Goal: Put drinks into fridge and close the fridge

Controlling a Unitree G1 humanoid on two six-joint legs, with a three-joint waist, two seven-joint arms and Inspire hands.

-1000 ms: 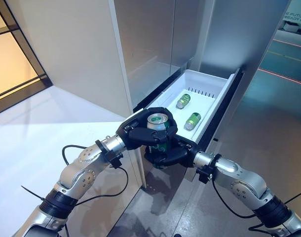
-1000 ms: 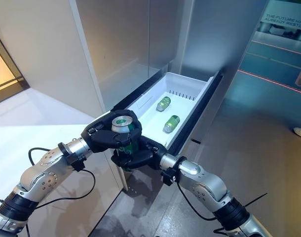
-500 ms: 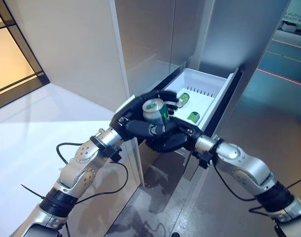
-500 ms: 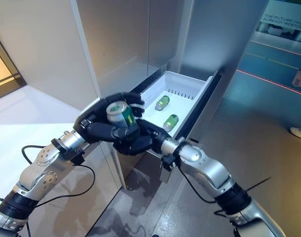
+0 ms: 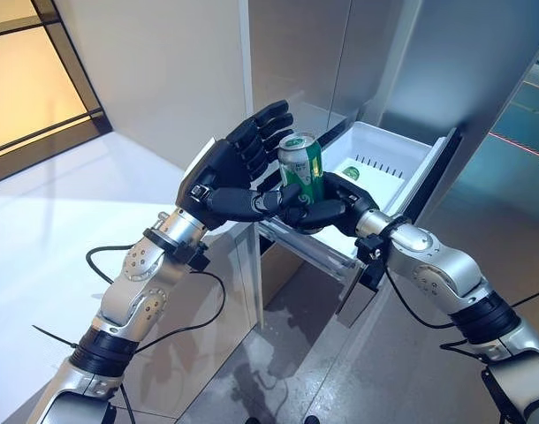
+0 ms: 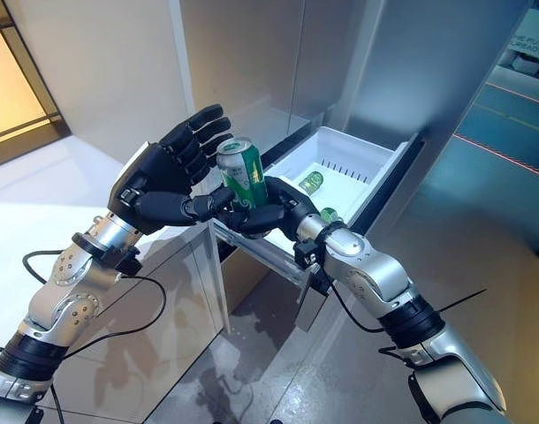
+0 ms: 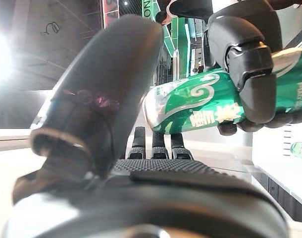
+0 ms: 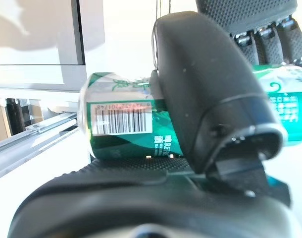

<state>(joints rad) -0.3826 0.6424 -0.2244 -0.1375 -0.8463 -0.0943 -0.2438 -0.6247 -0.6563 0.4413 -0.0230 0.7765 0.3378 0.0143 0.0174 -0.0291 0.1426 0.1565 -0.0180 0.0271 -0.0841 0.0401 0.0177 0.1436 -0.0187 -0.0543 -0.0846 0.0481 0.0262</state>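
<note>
Here the right hand (image 5: 327, 205) grips a green can (image 5: 300, 168) upright, its fingers and thumb wrapped round the lower half of the can, as the right wrist view shows with the thumb (image 8: 210, 94) lying across the label. The can stands in the air above the near corner of the open white drawer (image 5: 411, 168) of the fridge (image 5: 446, 62), not yet inside it.

The left hand (image 5: 225, 172) is just beside the can at its 9 o'clock, palm turned toward it, fingers (image 5: 265, 124) straight and spread, pointing to about 1 o'clock; it grasps nothing. Its thumb (image 5: 247, 205) reaches toward the can's foot, close to the right hand's fingertips; whether it touches them cannot be told.

Two more green cans lie in the drawer: one (image 6: 311, 182) toward the back, at 2 o'clock from the held can, and another (image 6: 330, 214) partly hidden behind the right wrist. A pale counter (image 5: 40, 256) spreads at 8 o'clock beneath the left arm.
</note>
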